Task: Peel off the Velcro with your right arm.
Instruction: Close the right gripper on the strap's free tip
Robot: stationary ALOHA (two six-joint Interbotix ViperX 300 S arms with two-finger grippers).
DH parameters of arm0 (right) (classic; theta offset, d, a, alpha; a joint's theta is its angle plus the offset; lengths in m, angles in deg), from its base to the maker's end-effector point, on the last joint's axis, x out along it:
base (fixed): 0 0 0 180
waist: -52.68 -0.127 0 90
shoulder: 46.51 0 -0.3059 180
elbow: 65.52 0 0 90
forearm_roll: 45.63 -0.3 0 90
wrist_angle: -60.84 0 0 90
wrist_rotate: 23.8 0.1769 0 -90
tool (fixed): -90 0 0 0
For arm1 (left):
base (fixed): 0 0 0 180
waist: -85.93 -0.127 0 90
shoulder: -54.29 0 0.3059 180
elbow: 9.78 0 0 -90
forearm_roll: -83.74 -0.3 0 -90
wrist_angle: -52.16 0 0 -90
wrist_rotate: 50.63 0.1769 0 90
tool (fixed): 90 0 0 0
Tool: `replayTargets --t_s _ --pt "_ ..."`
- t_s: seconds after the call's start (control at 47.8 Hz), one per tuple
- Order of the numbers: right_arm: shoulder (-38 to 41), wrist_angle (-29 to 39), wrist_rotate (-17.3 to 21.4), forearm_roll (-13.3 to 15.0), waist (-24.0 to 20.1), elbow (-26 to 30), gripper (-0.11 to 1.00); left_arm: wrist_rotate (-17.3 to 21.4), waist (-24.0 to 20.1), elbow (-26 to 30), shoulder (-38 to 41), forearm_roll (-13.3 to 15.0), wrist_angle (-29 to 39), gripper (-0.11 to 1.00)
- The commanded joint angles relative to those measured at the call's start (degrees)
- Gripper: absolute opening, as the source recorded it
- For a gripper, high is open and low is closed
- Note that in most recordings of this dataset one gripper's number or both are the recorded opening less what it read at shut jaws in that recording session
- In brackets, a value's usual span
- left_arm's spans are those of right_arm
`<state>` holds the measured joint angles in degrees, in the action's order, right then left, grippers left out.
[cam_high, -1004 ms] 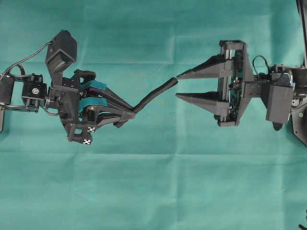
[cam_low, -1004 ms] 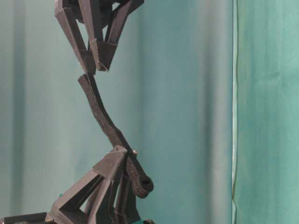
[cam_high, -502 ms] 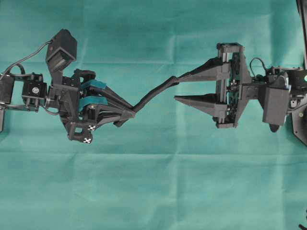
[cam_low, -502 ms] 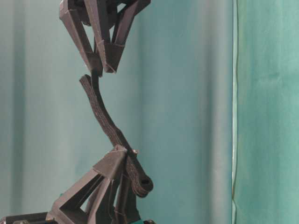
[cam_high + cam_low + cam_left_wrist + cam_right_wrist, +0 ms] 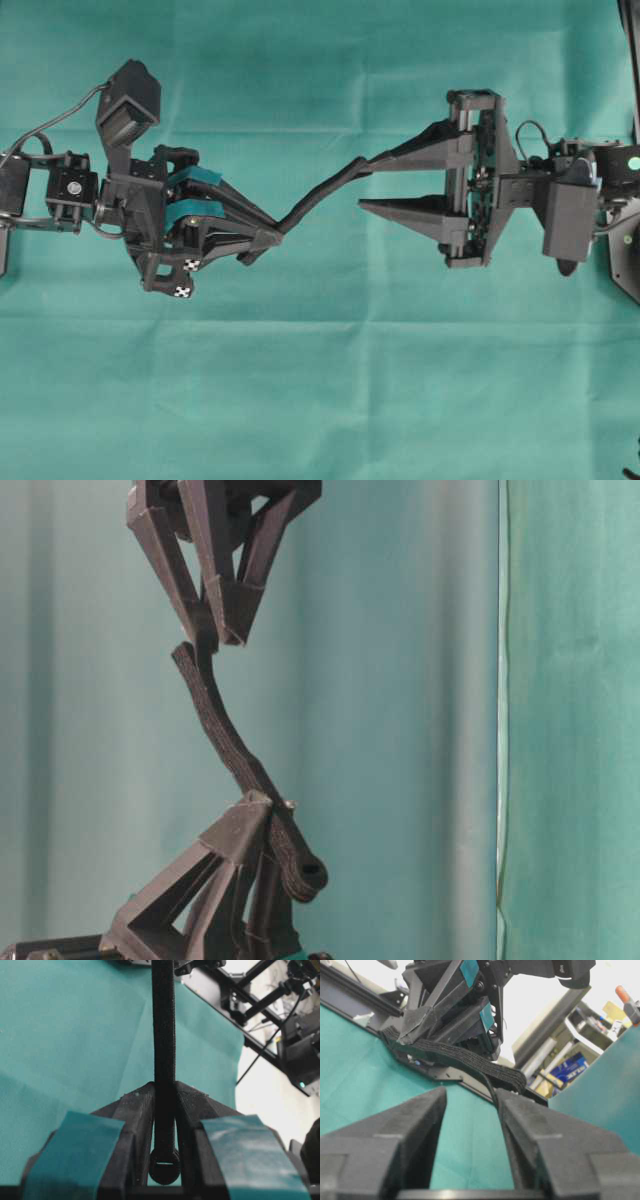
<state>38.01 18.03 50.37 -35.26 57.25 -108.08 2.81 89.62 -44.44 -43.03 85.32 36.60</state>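
- The Velcro (image 5: pixel 318 195) hung in the air above the green cloth (image 5: pixel 320 380) on the worktop, stretched between the two arms, and served as the landmark here.
- The left gripper (image 5: pixel 165 1110) pinched the Velcro near its rounded end, its teal-taped fingers (image 5: pixel 72 1152) pressed tight on both flat sides of the strap.
- In the left wrist view, the rounded end with its slot sat just behind the pinch, and the rest of the strap ran straight up and away from it.
- From overhead, the strap rose from the left gripper (image 5: pixel 272 235) in a slight S-curve toward the right gripper (image 5: pixel 365 185).
- The right gripper's plain grey fingers (image 5: pixel 420 155) stood apart with a clear gap, gripping nothing between them.
- The Velcro's free end lay against the tip of the upper finger in the overhead view; the lower finger (image 5: pixel 405 210) was clear of the strap.
- In the right wrist view, the strap (image 5: pixel 470 1062) crossed just beyond the fingertips, its end near the right-hand finger (image 5: pixel 530 1110), with a thin layer curling down at that finger's inner edge.
- At table level, the free end (image 5: pixel 195 675) sat right at the right fingertips (image 5: pixel 225 620); contact could not be told for certain.
- Whether the two layers had parted along the strap could not be told.
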Motion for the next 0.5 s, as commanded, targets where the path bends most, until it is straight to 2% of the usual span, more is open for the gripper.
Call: replayTargets --t_s 0.0,0.188,0.481 --pt "-0.18 -0.62 -0.09 0.09 -0.09 1.67 0.06 0.00 -0.26 0.70 -0.44 0.09 -0.62 0.10" --pt "-0.18 -0.62 0.09 0.09 -0.09 1.76 -0.09 0.00 -0.18 0.62 -0.44 0.18 -0.62 0.10" --pt "-0.18 -0.62 0.18 0.09 -0.09 1.58 -0.10 0.00 -0.18 0.70 -0.44 0.09 -0.62 0.10"
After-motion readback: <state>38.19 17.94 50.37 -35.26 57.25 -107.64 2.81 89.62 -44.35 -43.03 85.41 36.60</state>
